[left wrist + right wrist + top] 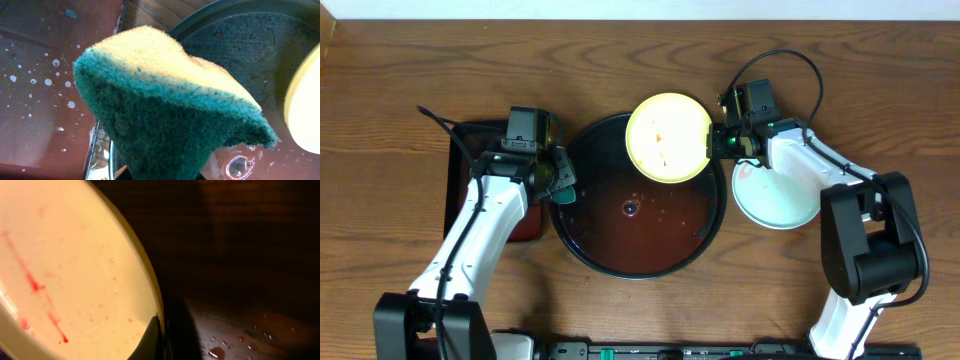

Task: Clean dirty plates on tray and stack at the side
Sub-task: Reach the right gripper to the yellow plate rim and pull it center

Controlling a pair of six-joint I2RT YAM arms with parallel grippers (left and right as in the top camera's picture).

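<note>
Your right claw [717,141] grips yellow plate [667,137] | left claw [562,184] grips sponge [165,110] | mint plate [775,207] beneath right arm [810,165]

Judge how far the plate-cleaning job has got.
Done: a mint plate lies on the table right of the round tray, which holds no plates. In hand: the right gripper holds the yellow plate by its rim over the tray, red streaks on it; the left gripper holds a sponge. Left: wiping it and stacking it on the mint plate.
</note>
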